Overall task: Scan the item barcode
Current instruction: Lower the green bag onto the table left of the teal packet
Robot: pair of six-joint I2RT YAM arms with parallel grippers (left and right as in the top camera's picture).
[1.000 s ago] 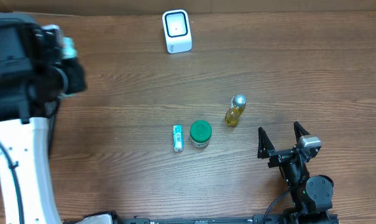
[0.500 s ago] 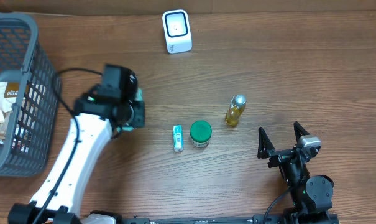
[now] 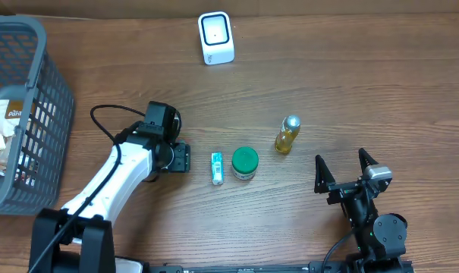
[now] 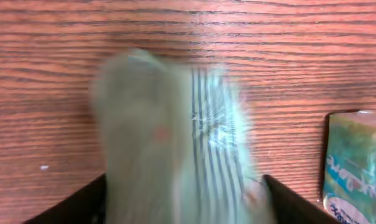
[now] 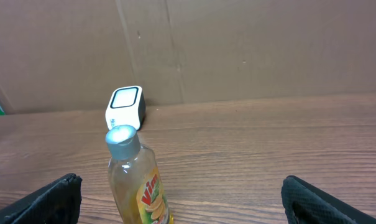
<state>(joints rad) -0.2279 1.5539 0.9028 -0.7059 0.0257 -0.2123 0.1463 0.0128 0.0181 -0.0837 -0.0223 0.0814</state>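
The left gripper point(image 3: 181, 158) has been swung from the basket point(image 3: 58, 72) side to a spot left of the green-lidded jar point(image 3: 245, 162). A blurred, barcoded item point(image 4: 175, 143) is seen between its fingers; whether it is pinched cannot be told. The right gripper point(image 3: 343, 173), right of the jar, is spread wide.

The table point(image 3: 366, 76) is brown wood with visible grain and a pretty matt finish, backed by plain matt cardboard point(image 5: 250, 50) in the right wrist view. The barcode scanner point(image 3: 215, 38) is smooth, slightly glossy white plastic and the basket point(image 3: 47, 98) is a grey plastic lattice. The bottle point(image 5: 138, 186) is clear plastic with a glossy printed label and a silvery metal-looking cap, the jar point(image 3: 245, 162) has a smooth green lid, and the little box point(image 4: 355, 165) looks shiny and printed.
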